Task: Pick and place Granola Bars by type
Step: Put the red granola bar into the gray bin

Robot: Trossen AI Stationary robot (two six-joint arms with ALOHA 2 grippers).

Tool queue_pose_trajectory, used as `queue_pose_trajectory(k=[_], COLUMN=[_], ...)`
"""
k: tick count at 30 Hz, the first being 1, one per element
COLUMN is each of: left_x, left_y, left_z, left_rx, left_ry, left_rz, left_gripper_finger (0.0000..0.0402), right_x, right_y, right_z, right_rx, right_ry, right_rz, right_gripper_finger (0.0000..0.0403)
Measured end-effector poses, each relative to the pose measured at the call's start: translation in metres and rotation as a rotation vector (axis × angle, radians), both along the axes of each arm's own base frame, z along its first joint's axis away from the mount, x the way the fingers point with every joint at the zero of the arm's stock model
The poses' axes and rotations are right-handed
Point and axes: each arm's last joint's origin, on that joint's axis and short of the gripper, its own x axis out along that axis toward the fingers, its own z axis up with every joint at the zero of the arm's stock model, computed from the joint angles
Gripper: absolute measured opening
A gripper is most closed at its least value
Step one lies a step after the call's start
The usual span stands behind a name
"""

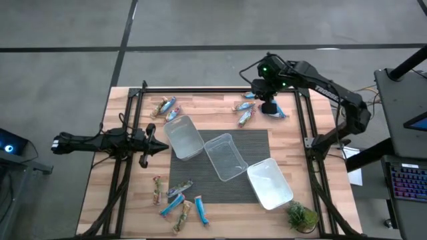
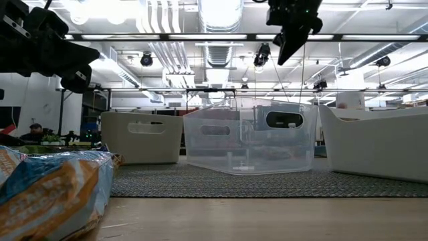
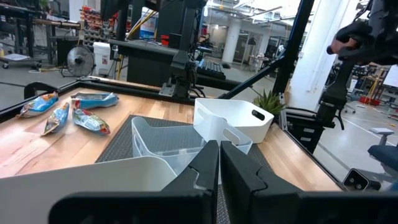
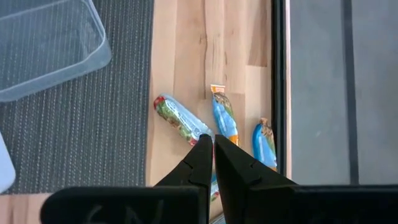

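Shiny crinkled bars (image 4: 181, 119) lie at differing angles beside the ribbed mat (image 4: 74, 124); right gripper (image 4: 209, 144) hovers above, fingers together, seemingly empty.

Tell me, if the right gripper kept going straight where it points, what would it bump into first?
Probably the granola bars lying on the wooden table below the shut right gripper, though depth is unclear.

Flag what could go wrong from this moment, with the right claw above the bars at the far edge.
1. The shut right claw hangs over at least four close-lying wrapped granola bars; it could catch the wrong bar or nudge its neighbours.
2. Those bars lie beside the black table frame rail; a pushed bar may slide against it.
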Motion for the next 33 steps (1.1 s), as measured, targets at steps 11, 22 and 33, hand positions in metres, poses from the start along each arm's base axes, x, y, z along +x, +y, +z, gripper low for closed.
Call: queue_pose_trajectory(k=[11, 22, 33], left_x=[0.000, 0.000, 0.000], left_y=[0.000, 0.000, 0.000], left_z=[0.000, 0.000, 0.000], left_rx=[0.000, 0.000, 0.000], left_ry=[0.000, 0.000, 0.000], left_rz=[0.000, 0.000, 0.000], left_gripper_finger=[0.0000, 0.0000, 0.0000], right_x=[0.011, 0.023, 0.032], right_y=[-0.007, -0.015, -0.021], right_z=[-0.014, -0.031, -0.045], right_rx=[-0.031, -0.074, -0.055], right_ry=[0.062, 0.129, 0.168], right_rz=[0.119, 0.272, 0.291], right_gripper_finger=[0.0008, 0.0008, 0.0009])
